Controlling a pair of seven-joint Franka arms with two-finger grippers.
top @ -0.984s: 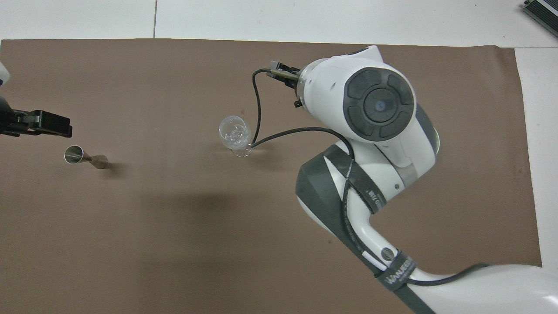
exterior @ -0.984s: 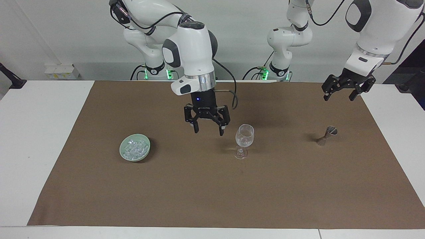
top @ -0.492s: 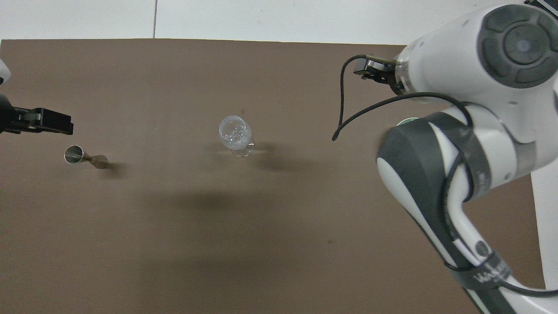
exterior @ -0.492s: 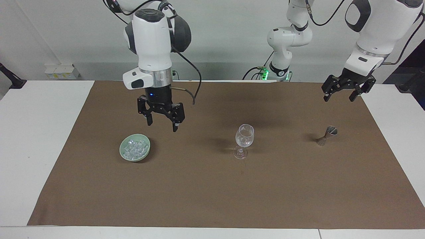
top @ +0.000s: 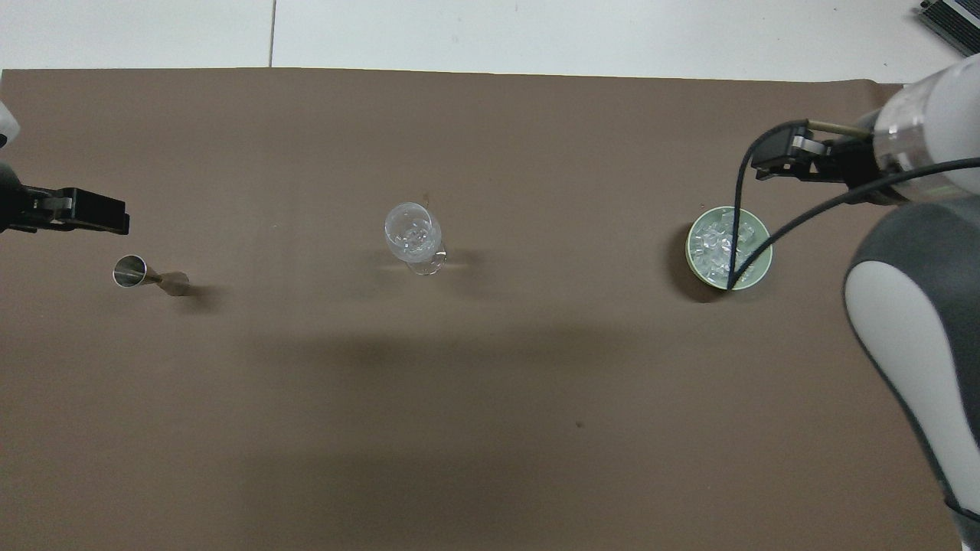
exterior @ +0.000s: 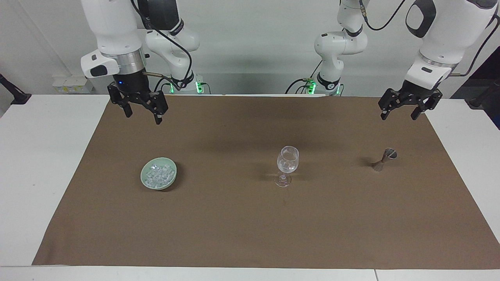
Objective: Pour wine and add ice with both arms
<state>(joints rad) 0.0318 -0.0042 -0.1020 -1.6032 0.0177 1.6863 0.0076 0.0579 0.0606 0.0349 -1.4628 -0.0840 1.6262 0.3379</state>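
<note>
Both grippers hung open and empty above the brown mat.

The right gripper hovered with its fingers spread apart over the mat's corner at the right arm's end, holding nothing; in the facing view it stood at about eleven o'clock from the pale green dish. The ice lay heaped in that dish, resting on the mat. From the dish, the stemmed glass stood upright at three o'clock in that view, well apart, with a few clear cubes in its bowl. The metal jigger stood at the glass's three o'clock. The left gripper hung above the mat's edge at one o'clock from the jigger, fingers apart, empty.
</note>
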